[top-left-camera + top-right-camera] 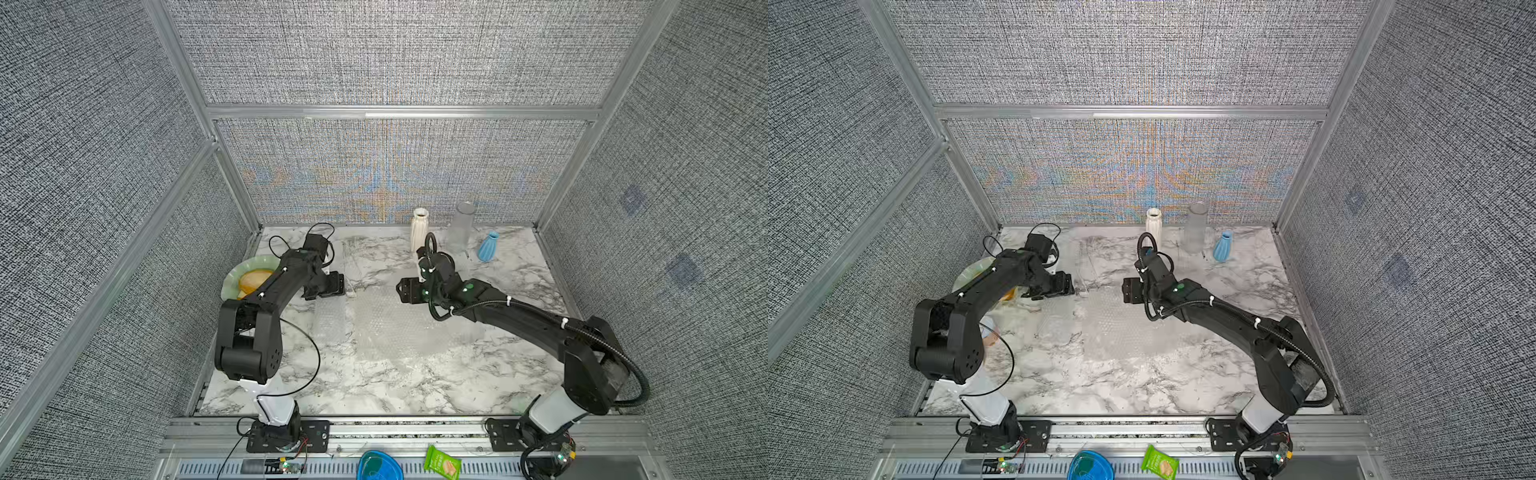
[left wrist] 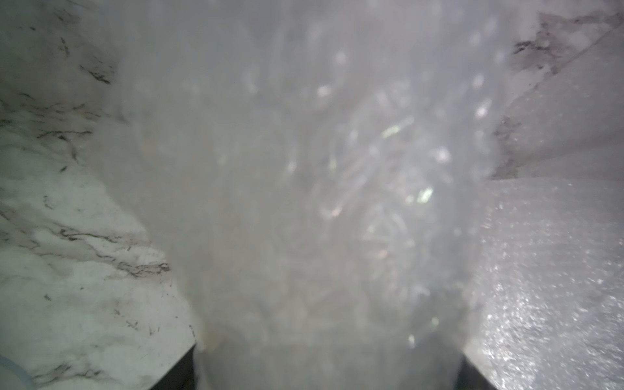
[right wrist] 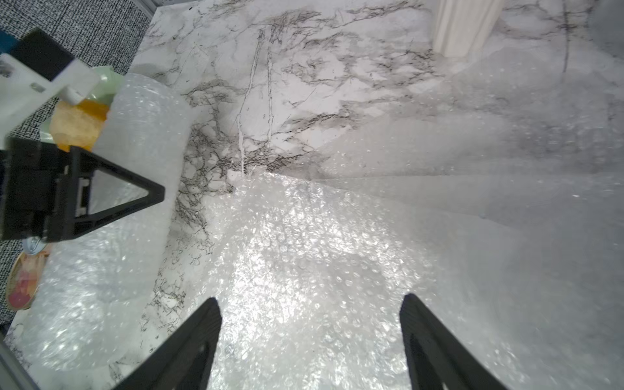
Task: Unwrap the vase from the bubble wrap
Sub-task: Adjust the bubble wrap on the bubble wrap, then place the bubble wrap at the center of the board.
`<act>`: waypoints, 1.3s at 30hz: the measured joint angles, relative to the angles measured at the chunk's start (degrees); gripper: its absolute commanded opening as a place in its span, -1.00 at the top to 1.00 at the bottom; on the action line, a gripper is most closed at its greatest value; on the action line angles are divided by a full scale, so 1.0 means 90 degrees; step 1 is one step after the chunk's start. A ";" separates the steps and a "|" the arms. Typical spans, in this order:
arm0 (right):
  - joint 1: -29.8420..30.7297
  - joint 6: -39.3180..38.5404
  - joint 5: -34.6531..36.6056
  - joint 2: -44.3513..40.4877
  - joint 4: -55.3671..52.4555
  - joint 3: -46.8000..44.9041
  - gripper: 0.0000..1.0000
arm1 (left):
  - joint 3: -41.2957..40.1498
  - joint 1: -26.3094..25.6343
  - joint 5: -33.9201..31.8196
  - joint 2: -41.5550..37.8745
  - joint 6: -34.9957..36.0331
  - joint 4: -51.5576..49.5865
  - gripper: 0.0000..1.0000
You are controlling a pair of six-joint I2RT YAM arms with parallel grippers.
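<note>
1. Rolling is your main risk. The rolled bundle of clear, whitish bubble wrap (image 3: 145, 135) lies on its side on the grey-veined white marble tabletop (image 3: 287, 84), on the left arm's side. A sideways tug could send it toward the pale green round plate (image 1: 249, 266) close by.
2. The black left gripper (image 1: 337, 286) straddles that roll with a finger on each flank. You cannot tell whether it is pinching the roll or only bracketing it. A loose squeeze would probably let the slick plastic slip out, and a hard one would load whatever is inside.
3. The black right gripper (image 3: 311, 299) has its jaws wide apart with nothing between them. It hovers over a loose flat sheet of bubble wrap (image 3: 304, 243) in the middle of the table, beside the roll. If you grab that sheet instead of the roll's free edge, nothing unwraps.
4. Watch the right wrist. The upright white ribbed vase (image 1: 419, 228) stands just behind it, and a backward swing could topple it.
5. You should judge that the vase is inside the roll. Glints show through the wrap in the left wrist view, but they are too blurred to name.
6. The roll's long axis runs flat from the robot's side toward the back wall. You cannot tell which end holds the mouth.
</note>
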 measured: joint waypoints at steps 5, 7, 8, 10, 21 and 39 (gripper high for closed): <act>-0.0102 0.0012 0.0112 -0.0223 -0.0070 -0.0226 -0.58 | 0.0007 -0.0214 0.0211 -0.0291 -0.0039 -0.0087 -0.30; -0.0131 0.0032 0.0143 -0.0323 -0.0092 -0.0342 -0.58 | 0.0007 -0.0357 0.0318 -0.0391 -0.0141 -0.0104 -0.31; -0.0141 0.0034 0.0160 -0.0359 -0.0095 -0.0386 -0.59 | 0.0007 -0.0425 0.0352 -0.0432 -0.0185 -0.0102 -0.31; -0.0165 0.0075 0.0197 -0.0447 -0.0121 -0.0486 -0.58 | 0.0007 -0.0612 0.0440 -0.0495 -0.0301 -0.0102 -0.32; -0.0294 0.0138 0.0369 -0.1141 -0.0362 -0.1190 -0.58 | -0.0051 -0.1591 0.0848 -0.0597 -0.1200 0.0092 -0.31; -0.0770 0.0051 0.0602 -0.2637 -0.0216 -0.2633 -0.58 | 0.0559 -0.3196 0.0289 0.0578 -0.3485 0.0743 -0.34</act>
